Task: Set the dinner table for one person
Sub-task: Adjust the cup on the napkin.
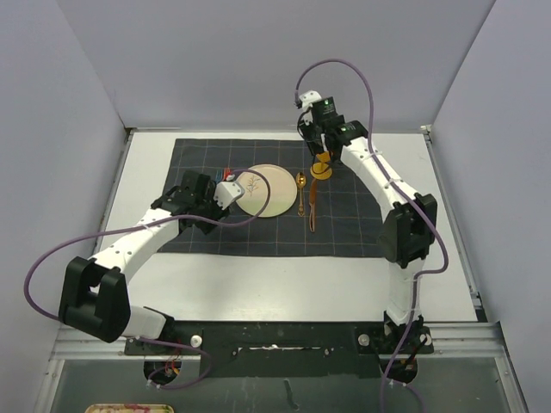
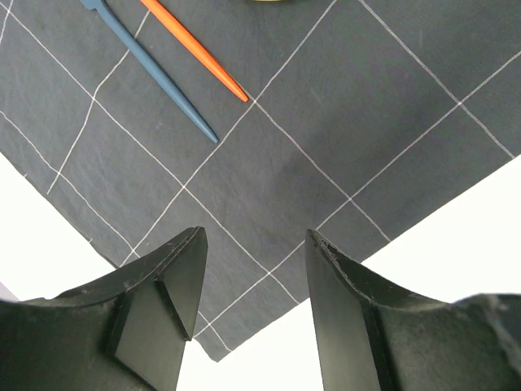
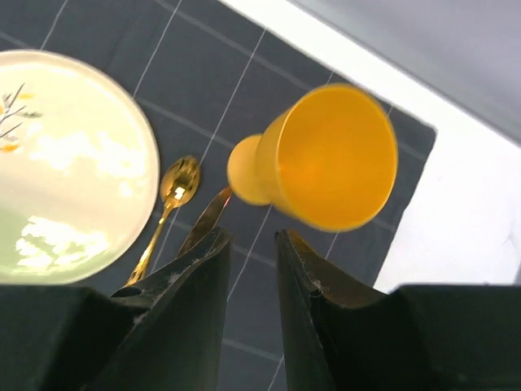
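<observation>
The dinner table carries a dark grid cloth. On the cloth lie a cream plate, a gold spoon and a gold knife. An orange cup shows tilted and slightly blurred just beyond my right gripper. That gripper is open, with only cloth between its fingers. My left gripper is open and empty above a corner of the cloth. A blue fork and an orange fork lie ahead of it. From above, the left gripper is left of the plate.
The cloth's right edge meets bare white table close to the cup. Grey walls enclose the table at the back and sides. A metal rail runs along the near edge by the arm bases.
</observation>
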Controlling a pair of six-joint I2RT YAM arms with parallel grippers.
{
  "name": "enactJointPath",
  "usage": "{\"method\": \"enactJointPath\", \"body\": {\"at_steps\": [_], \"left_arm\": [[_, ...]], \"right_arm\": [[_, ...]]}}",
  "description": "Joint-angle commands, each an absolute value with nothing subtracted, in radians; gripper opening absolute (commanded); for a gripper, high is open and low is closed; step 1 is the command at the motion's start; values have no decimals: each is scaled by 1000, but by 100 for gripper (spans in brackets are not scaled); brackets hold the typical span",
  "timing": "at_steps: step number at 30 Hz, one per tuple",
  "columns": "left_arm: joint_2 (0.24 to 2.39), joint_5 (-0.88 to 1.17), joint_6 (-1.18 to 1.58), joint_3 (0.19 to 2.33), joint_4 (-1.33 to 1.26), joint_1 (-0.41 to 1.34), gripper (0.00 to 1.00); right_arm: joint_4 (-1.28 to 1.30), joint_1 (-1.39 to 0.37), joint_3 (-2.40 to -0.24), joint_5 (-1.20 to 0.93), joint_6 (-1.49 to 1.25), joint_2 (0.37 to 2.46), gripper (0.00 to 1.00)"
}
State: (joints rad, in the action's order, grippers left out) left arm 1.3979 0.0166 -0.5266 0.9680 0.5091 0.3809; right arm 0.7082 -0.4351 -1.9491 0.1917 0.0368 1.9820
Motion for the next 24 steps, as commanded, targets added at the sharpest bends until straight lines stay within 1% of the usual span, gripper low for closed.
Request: {"method": "enactJointPath", "body": {"at_steps": [1, 8, 13, 24], "left_arm": [[1326, 30, -513, 1018, 501, 388, 50], [1335, 34, -511, 1019, 488, 388, 50], [1359, 41, -511, 1028, 486, 388, 50], [1396, 44, -517, 1053, 494, 390, 50]], "right_arm": [[659, -422, -2104, 260, 200, 2079, 30], [700, -399, -2255, 229, 281, 2155, 30], [702, -396, -2256, 231, 304, 2151, 34], [777, -379, -2246, 173, 228, 2172, 34]]}}
